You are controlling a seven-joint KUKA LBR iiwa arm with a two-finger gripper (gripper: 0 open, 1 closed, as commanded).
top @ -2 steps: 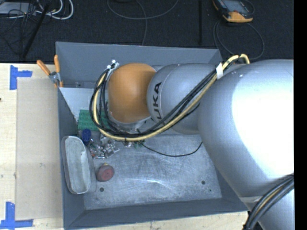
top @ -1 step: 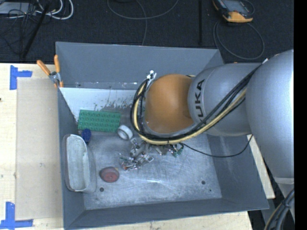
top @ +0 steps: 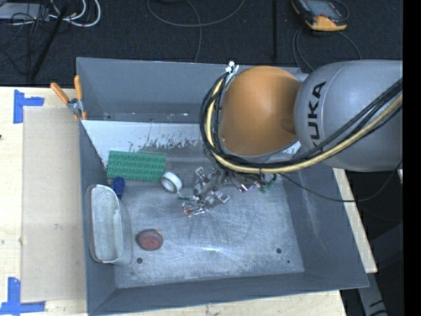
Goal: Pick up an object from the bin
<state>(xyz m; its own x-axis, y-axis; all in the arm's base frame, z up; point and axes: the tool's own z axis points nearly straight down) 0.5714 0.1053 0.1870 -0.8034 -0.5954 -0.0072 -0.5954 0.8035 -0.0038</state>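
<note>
The bin is matt grey metal, with a floor scratched and scuffed pale and a brighter, worn sheen on the far wall. Along the left wall lies a clear, slightly cloudy plastic tray, smooth and faintly shiny. The green block near the far left corner looks like studded matt plastic. The dark red disc is dull. The tool is bare glinting metal, below a glossy orange cover and a smooth grey arm.
</note>
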